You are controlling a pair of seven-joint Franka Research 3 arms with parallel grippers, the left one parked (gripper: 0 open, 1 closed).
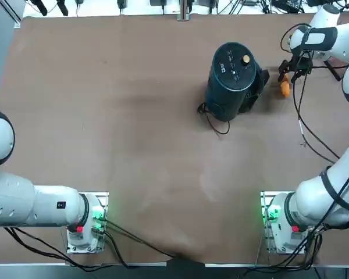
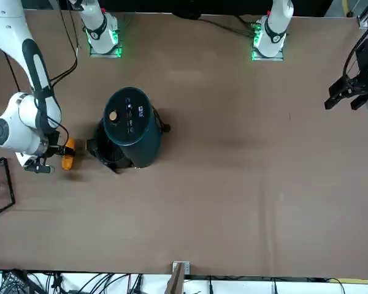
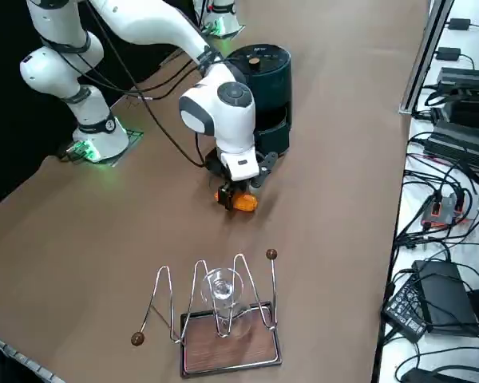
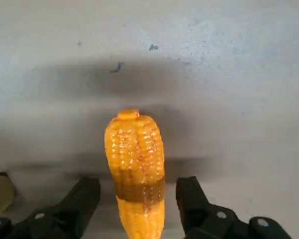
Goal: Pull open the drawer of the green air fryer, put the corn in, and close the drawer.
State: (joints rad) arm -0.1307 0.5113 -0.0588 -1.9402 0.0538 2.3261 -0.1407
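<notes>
Right gripper (image 4: 138, 191) astride orange corn (image 4: 137, 169).

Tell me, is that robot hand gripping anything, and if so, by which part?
Nothing is held: the right gripper is open over the corn, with bare space on both sides of the cob.

orange corn (image 4: 138, 174) (rather glossy), between open fingers (image 4: 79, 205)

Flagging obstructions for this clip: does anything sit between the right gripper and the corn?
Nothing visible does. The right gripper has its fingers open, one on each side of the corn, neither touching it.
</notes>
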